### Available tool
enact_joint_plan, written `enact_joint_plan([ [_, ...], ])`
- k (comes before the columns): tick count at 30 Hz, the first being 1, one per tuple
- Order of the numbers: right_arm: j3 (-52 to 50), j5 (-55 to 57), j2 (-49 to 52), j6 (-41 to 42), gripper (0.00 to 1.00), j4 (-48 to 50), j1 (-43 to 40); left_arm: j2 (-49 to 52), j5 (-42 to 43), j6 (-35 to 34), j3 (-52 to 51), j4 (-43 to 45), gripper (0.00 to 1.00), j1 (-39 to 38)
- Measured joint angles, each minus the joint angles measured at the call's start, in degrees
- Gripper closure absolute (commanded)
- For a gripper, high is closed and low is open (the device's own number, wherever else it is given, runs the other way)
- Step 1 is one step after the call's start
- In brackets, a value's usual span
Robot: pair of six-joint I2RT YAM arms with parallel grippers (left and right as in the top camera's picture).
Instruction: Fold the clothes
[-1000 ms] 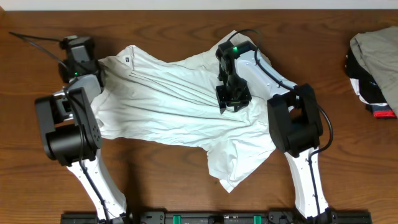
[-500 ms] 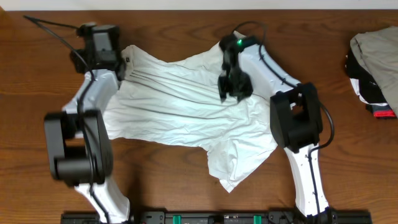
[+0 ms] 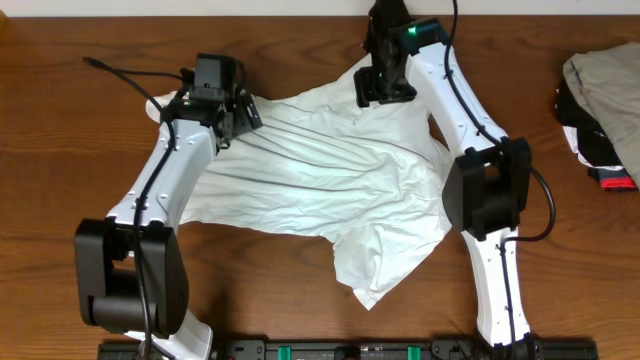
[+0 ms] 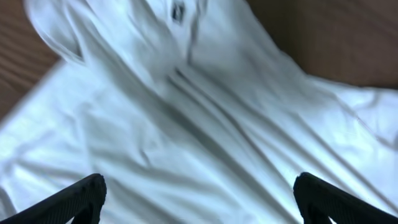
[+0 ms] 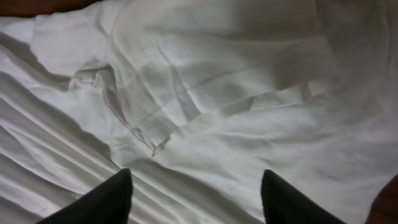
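- The white T-shirt (image 3: 320,180) lies spread but wrinkled mid-table (image 3: 260,295), with one flap trailing toward the near edge. It is well apart from the heap of garments (image 3: 605,90) at the right.
- The left pincer (image 3: 240,108) hovers over the shirt's far-left part, jaws wide, holding nothing.
- The right pincer (image 3: 383,92) is over the far edge, fingers apart. The cloth beneath lies loose and unpinched.
- We judge the step to be flattening before the first fold.
- To do it well, pinch a single layer at matching far corners, then draw them apart evenly and low so the diagonal creases pull out without the thin cloth bunching.
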Motion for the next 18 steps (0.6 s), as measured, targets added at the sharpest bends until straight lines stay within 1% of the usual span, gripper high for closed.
enact_joint_plan([
  [4, -0.2, 0.2, 0.0, -0.5, 0.45, 0.6, 1.3, 0.0, 2.2, -1.4, 0.0, -3.4, 0.02, -0.1],
  [9, -0.7, 0.7, 0.1, -3.5, 0.43, 2.2, 4.2, 0.0, 3.3, -2.3, -0.6, -6.9, 0.02, -0.1],
  [13, -0.8, 4.4, 1.0, -6.9, 0.43, 1.6, 6.6, 0.0, 3.5, -2.5, -1.4, -8.7, 0.02, -0.1],
  [18, -1.1, 8.9, 3.5, -11.4, 0.46, 1.0, 8.6, 0.0, 3.6, -2.5, -1.7, -8.8, 0.02, -0.1],
])
